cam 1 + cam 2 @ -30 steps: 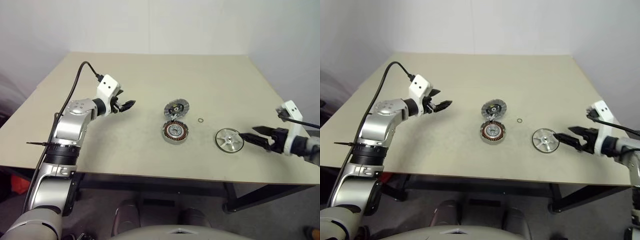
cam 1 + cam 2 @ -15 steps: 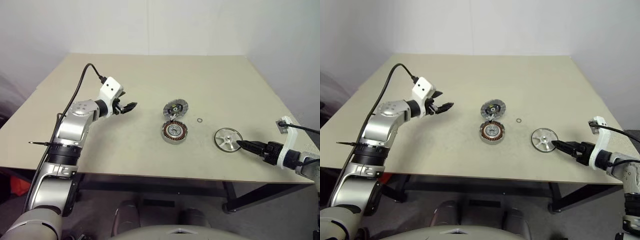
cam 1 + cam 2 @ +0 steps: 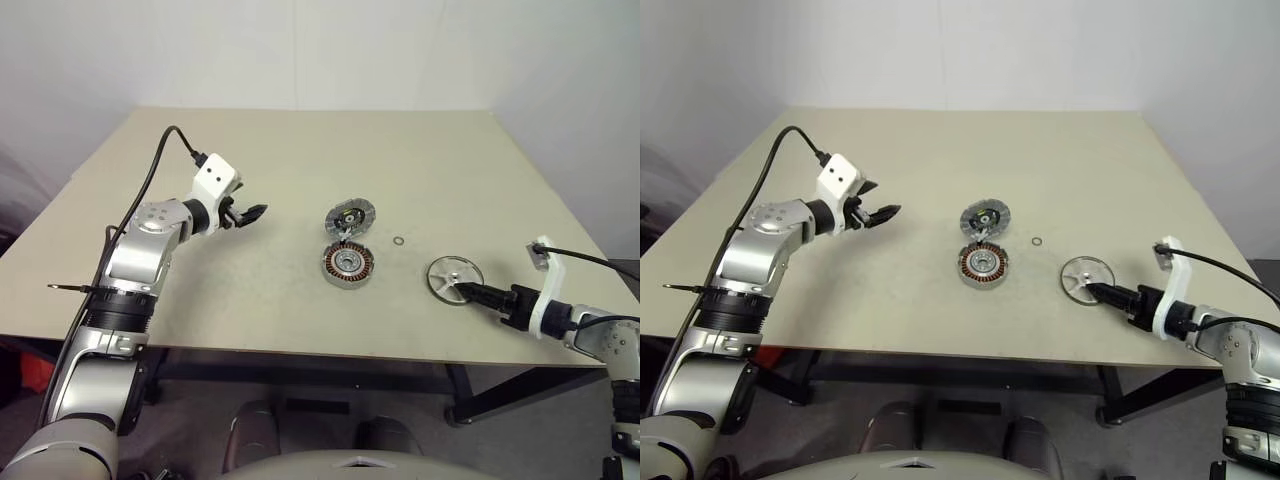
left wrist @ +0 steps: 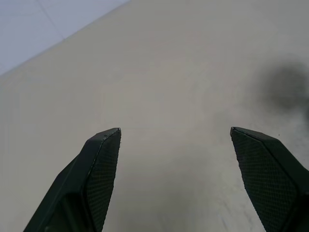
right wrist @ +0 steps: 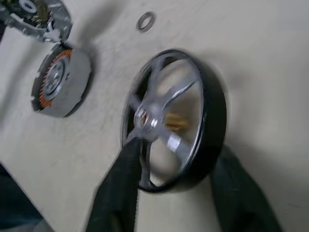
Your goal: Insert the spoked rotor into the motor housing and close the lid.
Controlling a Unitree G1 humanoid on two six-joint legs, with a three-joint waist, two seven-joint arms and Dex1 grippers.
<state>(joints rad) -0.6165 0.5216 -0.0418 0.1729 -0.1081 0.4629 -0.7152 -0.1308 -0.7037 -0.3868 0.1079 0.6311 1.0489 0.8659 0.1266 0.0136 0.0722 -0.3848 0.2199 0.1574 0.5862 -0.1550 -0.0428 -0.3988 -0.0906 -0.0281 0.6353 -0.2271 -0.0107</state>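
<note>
The spoked rotor (image 3: 455, 279), a black ring with silver spokes, lies flat at the table's right front. My right gripper (image 5: 178, 149) is closing on its near rim, one finger (image 5: 126, 169) inside between the spokes and the other outside the ring. The motor housing (image 3: 348, 264), with copper windings around a silver hub, sits in the middle of the table. Just behind it and touching lies the lid (image 3: 351, 215), a round grey disc. My left gripper (image 3: 250, 212) hovers open over bare table well to the left of these parts, holding nothing.
A small metal washer (image 3: 400, 241) lies between the lid and the rotor. The beige table (image 3: 300, 150) is bare at the back and left. Its front edge runs close beneath my right gripper, and a white wall stands behind the table.
My right gripper has dropped and slid left onto the rotor, rolled its wrist, and begun closing from wide open onto the rim. The left arm has stayed in place.
</note>
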